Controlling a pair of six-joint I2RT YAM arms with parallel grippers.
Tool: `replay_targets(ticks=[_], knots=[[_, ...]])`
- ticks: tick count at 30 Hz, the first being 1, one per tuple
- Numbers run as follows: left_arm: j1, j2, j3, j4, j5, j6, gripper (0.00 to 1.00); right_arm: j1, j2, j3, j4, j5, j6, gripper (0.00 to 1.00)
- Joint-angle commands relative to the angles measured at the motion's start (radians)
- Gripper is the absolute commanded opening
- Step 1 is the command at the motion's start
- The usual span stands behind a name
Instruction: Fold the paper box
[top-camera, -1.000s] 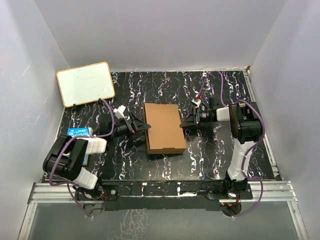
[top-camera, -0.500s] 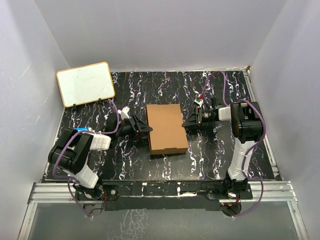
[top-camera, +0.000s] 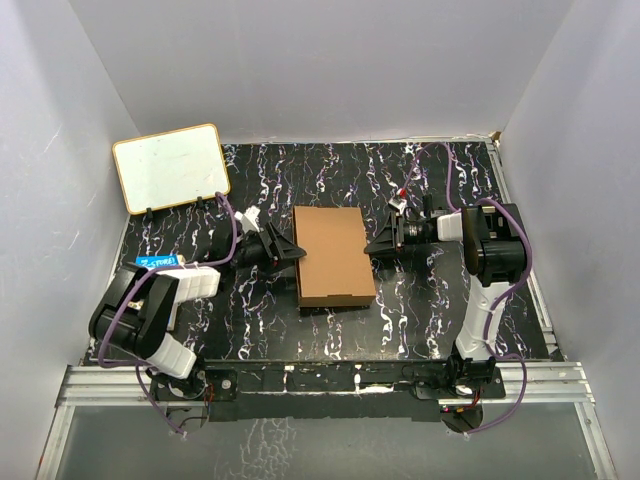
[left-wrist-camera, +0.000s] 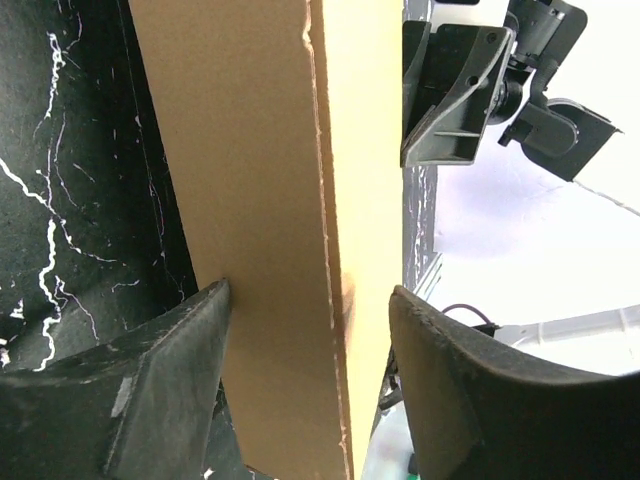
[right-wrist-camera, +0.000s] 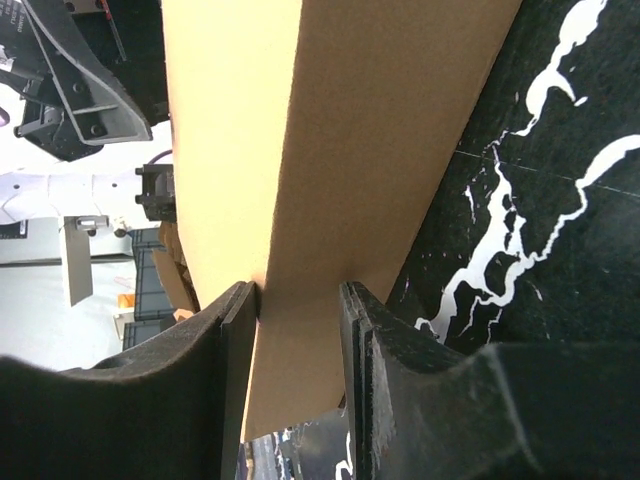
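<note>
The paper box (top-camera: 333, 255) is a closed, shallow brown cardboard box lying flat in the middle of the black marbled table. My left gripper (top-camera: 292, 250) is at its left side. In the left wrist view the gripper (left-wrist-camera: 310, 300) is open with the box's left edge (left-wrist-camera: 260, 180) between the fingers; the left finger (left-wrist-camera: 150, 390) touches the box wall, and the right finger stands apart. My right gripper (top-camera: 374, 243) is at the box's right side. In the right wrist view the gripper (right-wrist-camera: 297, 305) is closed narrowly on the box's side wall (right-wrist-camera: 360, 150).
A white board with a tan frame (top-camera: 170, 167) leans at the back left. A blue colourful book (top-camera: 157, 262) lies by the left arm's elbow. White walls surround the table (top-camera: 420, 310) on three sides. A metal rail (top-camera: 330, 378) runs along the near edge.
The box has slid slightly to the right. My left gripper has closed in on the box's left edge, and its arm has shifted. The right gripper stays on the right side.
</note>
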Motion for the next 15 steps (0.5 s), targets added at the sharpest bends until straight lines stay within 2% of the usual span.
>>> replay_targets(ticks=[1,5,7,15], knots=[[-0.016,-0.067,0.054,-0.105,0.021,0.095,0.67,0.019,0.041,0.011,-0.016,0.202,-0.084,0.39],[-0.005,-0.109,0.027,-0.137,-0.01,0.124,0.87,0.003,0.054,0.015,-0.03,0.224,-0.089,0.38],[-0.002,-0.122,0.014,-0.132,-0.018,0.129,0.94,-0.003,0.059,0.017,-0.037,0.221,-0.092,0.38],[-0.002,-0.064,-0.017,-0.012,0.031,0.074,0.97,-0.014,0.066,0.024,-0.057,0.247,-0.106,0.37]])
